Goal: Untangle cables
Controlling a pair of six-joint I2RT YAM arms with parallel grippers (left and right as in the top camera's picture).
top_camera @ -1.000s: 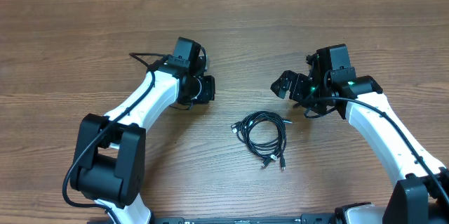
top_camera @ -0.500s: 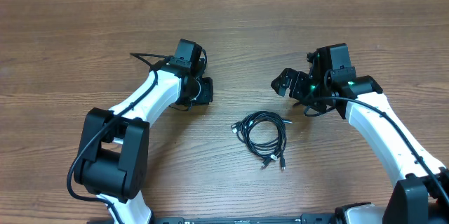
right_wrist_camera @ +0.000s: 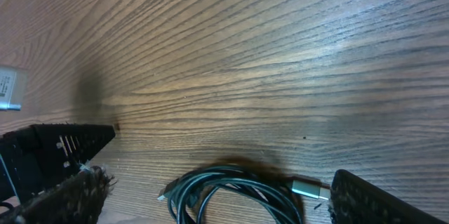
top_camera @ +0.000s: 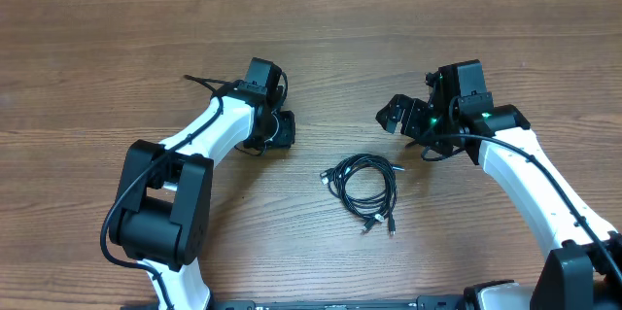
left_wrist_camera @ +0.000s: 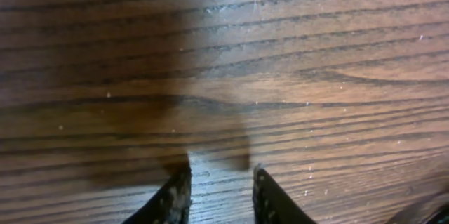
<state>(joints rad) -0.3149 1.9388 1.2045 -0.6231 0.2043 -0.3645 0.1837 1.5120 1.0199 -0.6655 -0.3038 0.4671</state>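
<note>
Cables (top_camera: 364,191) are sitting in one loose, roughly round bundle on the wooden table (top_camera: 117,48), a bit toward the robot from the middle and roughly between the two arms. A couple of the ends trail out of the bundle on the side nearest the robot, and there's another short end sticking out at the left. Nothing is touching the bundle right now. The left gripper (left_wrist_camera: 221,185) is just up and to the left of the pile, pointed down close over bare wood. In its wrist view the two fingers (left_wrist_camera: 175,194) have a modest gap between them and nothing in it, just wood grain and their shadow, so it's partly open and empty. The right gripper (right_wrist_camera: 221,157) is up and to the right of the bundle, near it but not on it, jaws spread wide and holding nothing. From its wrist camera you can see the top of the coil low in the frame, between the two fingertips but lying flat on the table below them, with a small silvery plug (right_wrist_camera: 309,190) poking out near the right finger. The loops overlap each other, and I can't tell how many separate cords are in there.
</note>
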